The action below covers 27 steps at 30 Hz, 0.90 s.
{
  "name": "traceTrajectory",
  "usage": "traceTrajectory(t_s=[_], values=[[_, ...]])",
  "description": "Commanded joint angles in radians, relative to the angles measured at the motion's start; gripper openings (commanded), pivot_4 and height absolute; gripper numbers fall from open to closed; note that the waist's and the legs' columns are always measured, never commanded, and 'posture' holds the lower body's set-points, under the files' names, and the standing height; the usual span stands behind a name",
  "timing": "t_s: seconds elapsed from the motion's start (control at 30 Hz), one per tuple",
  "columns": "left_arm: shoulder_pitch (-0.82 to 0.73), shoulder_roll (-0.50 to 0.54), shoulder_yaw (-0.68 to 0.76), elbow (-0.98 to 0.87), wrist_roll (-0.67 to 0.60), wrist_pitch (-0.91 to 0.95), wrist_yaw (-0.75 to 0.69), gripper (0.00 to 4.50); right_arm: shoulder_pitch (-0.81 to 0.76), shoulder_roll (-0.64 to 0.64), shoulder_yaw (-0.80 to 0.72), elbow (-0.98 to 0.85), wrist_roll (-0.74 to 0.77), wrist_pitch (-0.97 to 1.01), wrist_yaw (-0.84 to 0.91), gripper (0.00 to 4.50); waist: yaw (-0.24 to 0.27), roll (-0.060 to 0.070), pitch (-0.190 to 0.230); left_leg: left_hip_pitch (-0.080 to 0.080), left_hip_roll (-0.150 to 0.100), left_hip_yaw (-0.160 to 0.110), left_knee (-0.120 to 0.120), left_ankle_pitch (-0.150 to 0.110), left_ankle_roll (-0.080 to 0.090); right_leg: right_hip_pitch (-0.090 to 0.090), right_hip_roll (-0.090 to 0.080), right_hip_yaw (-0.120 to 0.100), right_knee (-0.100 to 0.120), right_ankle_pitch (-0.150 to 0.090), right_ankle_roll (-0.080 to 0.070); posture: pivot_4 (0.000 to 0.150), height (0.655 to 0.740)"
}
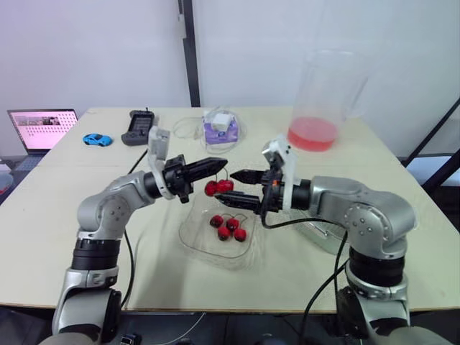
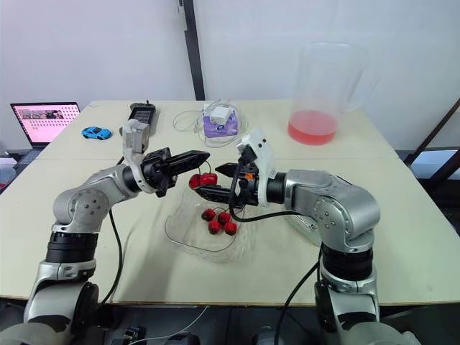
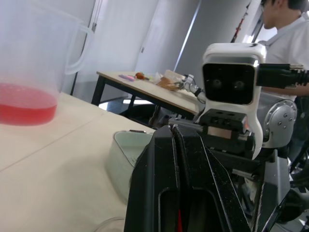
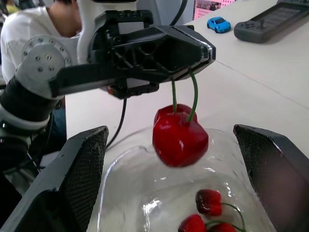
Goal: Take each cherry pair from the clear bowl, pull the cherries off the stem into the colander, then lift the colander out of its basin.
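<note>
No writing can be read anywhere; the laptop screen (image 1: 42, 128) shows only illegible pink blocks.

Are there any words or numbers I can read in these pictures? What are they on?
No text here can be read.
Laptop screen: a pink page with rows of tiny marks, too small to read.
Black handheld device: any writing is too small to tell.
Purple box: no label can be made out.
Clear pitcher: no measuring marks can be made out.
</note>
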Motion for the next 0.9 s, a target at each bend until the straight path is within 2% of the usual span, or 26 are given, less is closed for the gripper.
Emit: traceTrajectory(t_s=[0.03,0.07,0.2,0.63,0.67,0.7,0.9], values=[[0.004,0.002,0.005,-0.031,-0.014,-0.005,-0.002,0.00,-0.001,0.017,-0.010,-0.006,0.037,-0.013,-0.043,3.85,0.000,0.000,0.000,0.000,0.000,0.000,0.000,0.000,0.000,0.000,0.000,0.000,0.000,0.000,0.000,0.150,0.7332],[0.003,0.000,0.006,-0.032,-0.015,-0.005,0.001,0.00,0.002,0.019,-0.003,-0.004,0.042,-0.013,-0.052,3.61,0.000,0.000,0.000,0.000,0.000,0.000,0.000,0.000,0.000,0.000,0.000,0.000,0.000,0.000,0.000,0.150,0.7332],[0.003,-0.003,0.008,-0.034,-0.015,-0.008,0.006,0.00,0.008,0.014,0.011,-0.001,0.063,-0.011,-0.079,1.73,0.000,0.000,0.000,0.000,0.000,0.000,0.000,0.000,0.000,0.000,0.000,0.000,0.000,0.000,0.000,0.150,0.7332],[0.020,0.003,0.010,-0.053,-0.017,-0.006,0.014,0.00,0.010,-0.016,0.047,0.016,0.107,-0.038,-0.112,1.73,0.000,0.000,0.000,0.000,0.000,0.000,0.000,0.000,0.000,0.000,0.000,0.000,0.000,0.000,0.000,0.150,0.7332],[0.020,0.004,0.011,-0.053,-0.017,-0.006,0.014,0.00,0.010,-0.018,0.047,0.017,0.111,-0.040,-0.113,1.27,0.000,0.000,0.000,0.000,0.000,0.000,0.000,0.000,0.000,0.000,0.000,0.000,0.000,0.000,0.000,0.150,0.7332],[0.020,0.004,0.012,-0.054,-0.018,-0.006,0.015,0.00,0.009,-0.021,0.048,0.018,0.115,-0.043,-0.113,1.03,0.000,0.000,0.000,0.000,0.000,0.000,0.000,0.000,0.000,0.000,0.000,0.000,0.000,0.000,0.000,0.150,0.7332],[0.023,0.005,0.011,-0.056,-0.018,-0.008,0.017,0.00,0.011,-0.055,0.054,0.014,0.148,-0.028,-0.101,1.03,0.000,0.000,0.000,0.000,0.000,0.000,0.000,0.000,0.000,0.000,0.000,0.000,0.000,0.000,0.000,0.150,0.7332]])
